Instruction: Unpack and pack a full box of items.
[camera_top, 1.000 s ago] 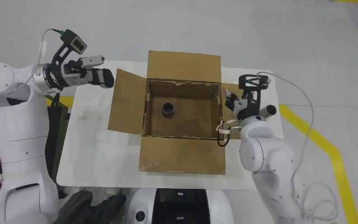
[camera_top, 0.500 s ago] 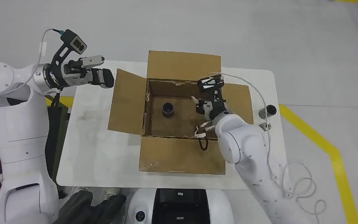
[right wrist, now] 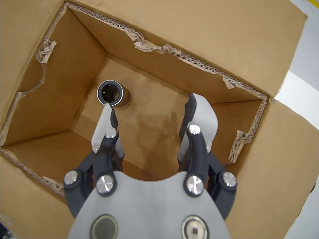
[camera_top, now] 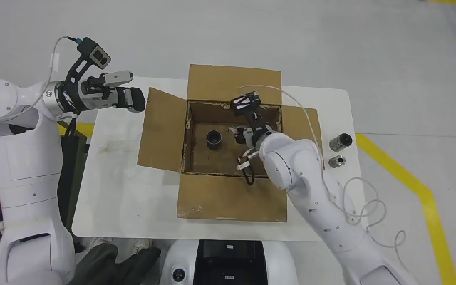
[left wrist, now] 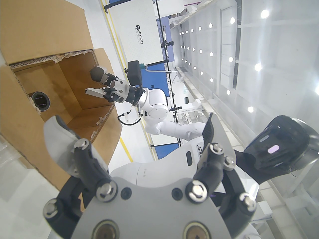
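The open cardboard box (camera_top: 231, 196) stands mid-table with its flaps spread. Upright on its floor, near the left wall, is a dark hollow cylinder (camera_top: 214, 140) (right wrist: 110, 94) (left wrist: 41, 100). My right gripper (camera_top: 236, 132) (right wrist: 149, 109) hangs open over the inside of the box, just right of the cylinder and above it, with nothing between its fingers (right wrist: 109, 118). It also appears from the side in the left wrist view as the right gripper (left wrist: 99, 87). My left gripper (camera_top: 134, 98) (left wrist: 132, 125) is open and empty, held in the air beyond the box's left flap.
Two more cylinders, one dark (camera_top: 340, 141) and one metallic (camera_top: 337, 161), lie on the white table (camera_top: 121, 192) right of the box. The box walls (right wrist: 159, 48) have torn upper edges. A yellow floor line (camera_top: 399, 171) runs past the table's right side.
My right arm has swung left from the table's right side, across the right flap, to over the box interior. The cylinders on the right stayed put. The left arm has not moved.
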`<action>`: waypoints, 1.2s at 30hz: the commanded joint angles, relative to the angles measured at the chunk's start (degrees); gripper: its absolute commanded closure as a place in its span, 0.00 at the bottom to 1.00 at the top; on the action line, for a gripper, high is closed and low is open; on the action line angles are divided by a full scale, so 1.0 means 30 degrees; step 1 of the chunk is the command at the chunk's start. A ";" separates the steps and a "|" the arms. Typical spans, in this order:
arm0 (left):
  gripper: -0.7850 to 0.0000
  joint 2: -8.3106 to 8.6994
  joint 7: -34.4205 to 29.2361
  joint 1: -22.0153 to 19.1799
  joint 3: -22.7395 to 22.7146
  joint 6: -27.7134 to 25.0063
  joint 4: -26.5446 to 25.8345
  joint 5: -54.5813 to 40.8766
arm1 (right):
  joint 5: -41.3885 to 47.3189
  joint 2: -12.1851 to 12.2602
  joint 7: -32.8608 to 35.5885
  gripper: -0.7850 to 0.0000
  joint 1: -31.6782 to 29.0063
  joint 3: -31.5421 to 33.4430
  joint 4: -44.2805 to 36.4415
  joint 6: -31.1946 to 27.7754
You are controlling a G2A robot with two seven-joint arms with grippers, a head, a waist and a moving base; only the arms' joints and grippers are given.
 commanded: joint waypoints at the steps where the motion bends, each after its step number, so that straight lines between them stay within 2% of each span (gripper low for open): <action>1: 0.00 0.0000 0.0000 0.0000 0.0000 0.0000 0.0000 0.0000 | -0.0191 -0.0095 0.0255 0.24 0.0295 -0.0329 0.0329 -0.0042; 4: 0.00 0.0000 0.0000 0.0000 0.0000 0.0000 0.0000 0.0000 | -0.0533 -0.0249 0.0722 0.14 0.0733 -0.0799 0.0751 -0.0034; 10: 0.00 0.0000 0.0000 0.0000 0.0000 0.0000 0.0000 0.0000 | -0.0217 -0.0592 0.1443 0.00 0.1681 -0.1338 0.1649 -0.0227; 14: 0.00 0.0000 0.0000 0.0000 0.0000 0.0000 0.0000 0.0000 | 0.0138 -0.0775 0.1560 0.00 0.2217 -0.1435 0.2140 -0.0363; 32: 0.00 0.0000 0.0000 0.0000 0.0000 0.0000 0.0000 0.0000 | 0.0138 -0.0775 0.1560 0.00 0.2217 -0.1435 0.2140 -0.0363; 34: 0.00 0.0000 0.0000 0.0000 0.0000 0.0000 0.0000 0.0000 | 0.0438 -0.0776 0.1251 0.00 0.2086 -0.1459 0.2190 -0.0882; 36: 0.00 0.0000 0.0000 0.0000 0.0000 0.0000 0.0000 0.0000 | 0.1061 -0.0797 0.1324 0.00 0.2183 -0.1571 0.2525 -0.2258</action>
